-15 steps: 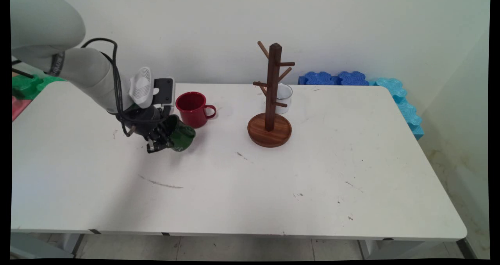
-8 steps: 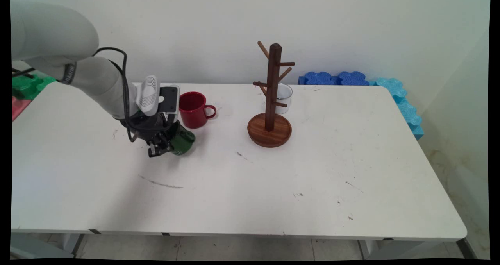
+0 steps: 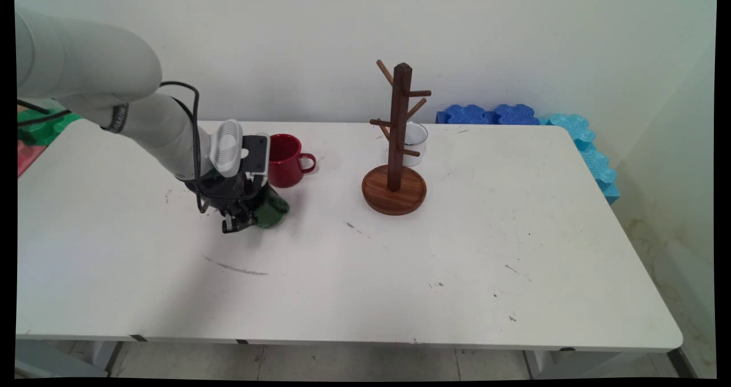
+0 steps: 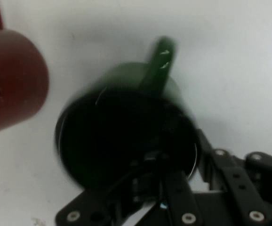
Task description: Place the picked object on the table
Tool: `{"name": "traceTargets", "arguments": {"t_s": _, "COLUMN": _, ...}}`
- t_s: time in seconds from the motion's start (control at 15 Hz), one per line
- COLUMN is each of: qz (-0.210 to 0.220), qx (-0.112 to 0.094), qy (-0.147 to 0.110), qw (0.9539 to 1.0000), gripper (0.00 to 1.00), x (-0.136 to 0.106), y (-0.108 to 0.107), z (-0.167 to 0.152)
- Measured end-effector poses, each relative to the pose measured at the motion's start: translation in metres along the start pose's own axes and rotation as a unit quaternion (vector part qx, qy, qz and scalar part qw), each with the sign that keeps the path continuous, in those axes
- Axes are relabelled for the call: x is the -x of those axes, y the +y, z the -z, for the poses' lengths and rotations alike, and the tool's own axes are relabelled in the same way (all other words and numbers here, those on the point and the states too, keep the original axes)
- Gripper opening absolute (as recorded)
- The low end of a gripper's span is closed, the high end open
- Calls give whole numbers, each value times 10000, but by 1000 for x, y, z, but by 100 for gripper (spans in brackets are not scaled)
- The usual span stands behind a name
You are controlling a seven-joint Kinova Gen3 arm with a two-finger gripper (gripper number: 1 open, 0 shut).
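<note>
Here the green mug (image 3: 271, 209) lies tilted at the gripper (image 3: 243, 216), low over the white table (image 3: 400, 273), just in front of the red mug (image 3: 284, 160) and slightly to that mug's left. In the hand view the green mug (image 4: 126, 136) shows its dark open mouth toward the camera, with its handle (image 4: 160, 63) pointing away, toward the top of that view; the mug's long axis thus runs roughly along the gripper's own line of sight. One finger appears to pass inside the mouth and the other outside the wall, so the gripper (image 4: 173, 188) seems clenched on the rim, though the contact itself is dark and blurred. The red mug (image 4: 11, 77) stands just beside the green one, upright, its handle toward the wooden mug tree (image 3: 395, 141). That tree stands well to the red mug's right, with a white mug (image 3: 415, 141) just behind its trunk.
</note>
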State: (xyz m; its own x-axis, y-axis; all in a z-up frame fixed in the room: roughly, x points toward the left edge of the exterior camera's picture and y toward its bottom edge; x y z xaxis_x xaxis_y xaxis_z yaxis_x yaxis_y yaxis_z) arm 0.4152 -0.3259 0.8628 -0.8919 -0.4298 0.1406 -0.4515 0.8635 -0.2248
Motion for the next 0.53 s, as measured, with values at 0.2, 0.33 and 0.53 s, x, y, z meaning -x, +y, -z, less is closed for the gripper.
{"name": "traceTargets", "arguments": {"t_s": 0.2, "qz": -16, "qx": -14, "qy": -2, "qw": 10000, "gripper": 100, "x": -2, "y": 0, "z": -5}}
{"name": "traceTargets", "arguments": {"t_s": 0.33, "qz": -23, "qx": -24, "qy": 5, "qw": 10000, "gripper": 100, "x": -3, "y": -1, "z": -8}}
{"name": "traceTargets", "arguments": {"t_s": 0.53, "qz": -34, "qx": -42, "qy": 35, "qw": 10000, "gripper": 100, "x": -5, "y": -1, "z": -11}}
